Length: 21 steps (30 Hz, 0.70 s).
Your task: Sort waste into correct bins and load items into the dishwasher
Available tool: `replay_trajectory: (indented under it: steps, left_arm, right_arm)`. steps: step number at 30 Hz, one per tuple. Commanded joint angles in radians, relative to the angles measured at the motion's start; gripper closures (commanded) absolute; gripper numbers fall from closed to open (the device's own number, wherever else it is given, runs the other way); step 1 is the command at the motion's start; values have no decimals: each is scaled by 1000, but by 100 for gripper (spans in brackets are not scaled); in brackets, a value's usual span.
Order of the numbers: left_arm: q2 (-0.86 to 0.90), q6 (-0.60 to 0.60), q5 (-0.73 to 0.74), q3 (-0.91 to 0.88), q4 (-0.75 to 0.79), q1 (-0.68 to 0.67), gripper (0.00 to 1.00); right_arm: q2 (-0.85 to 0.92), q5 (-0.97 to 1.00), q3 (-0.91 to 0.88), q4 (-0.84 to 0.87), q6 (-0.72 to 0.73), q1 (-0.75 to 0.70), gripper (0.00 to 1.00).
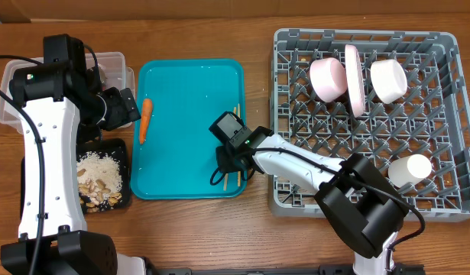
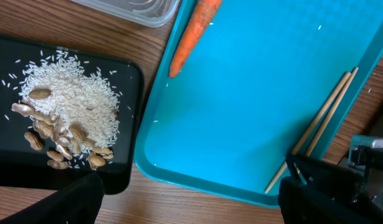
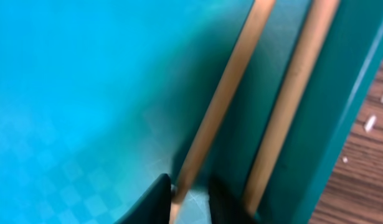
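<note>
An orange carrot (image 1: 145, 120) lies on the teal tray (image 1: 190, 92), also in the left wrist view (image 2: 194, 34). My left gripper (image 1: 126, 107) is open and empty just left of it (image 2: 188, 205). My right gripper (image 1: 227, 162) is closing on one of two wooden chopsticks (image 3: 222, 106) by the tray's right rim; the other chopstick (image 3: 291, 93) lies beside it. Rice and nut scraps (image 1: 101, 177) lie in the black tray (image 1: 121, 149). The clear tub (image 1: 116, 65) is partly hidden by my left arm. Wrapper and tissue are out of view.
The grey dish rack (image 1: 441, 107) on the right holds a pink bowl (image 1: 329, 78), an upright plate (image 1: 354, 80), a white bowl (image 1: 389, 80) and a white cup (image 1: 410, 169). A few rice grains lie on the wood beside the teal tray.
</note>
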Motion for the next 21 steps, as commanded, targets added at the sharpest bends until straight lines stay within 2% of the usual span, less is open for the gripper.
replay_trajectory:
  steps: [1, 6, 12, 18, 21]
  left_arm:
    - [0, 20, -7, -5, 0, -7, 9]
    - [0, 20, -7, -5, 0, -7, 8]
    - [0, 20, -6, -5, 0, -7, 8]
    - [0, 20, -6, -5, 0, -7, 7]
    - [0, 20, -6, -5, 1, -7, 7]
  right_arm:
    - [27, 17, 2, -23, 118, 3, 89]
    - [41, 9, 1, -60, 199, 3, 90]
    - [37, -29, 5, -77, 193, 3, 96]
    - [-107, 19, 100, -201, 62, -11, 96]
    - [-237, 71, 152, -346, 26, -42, 96]
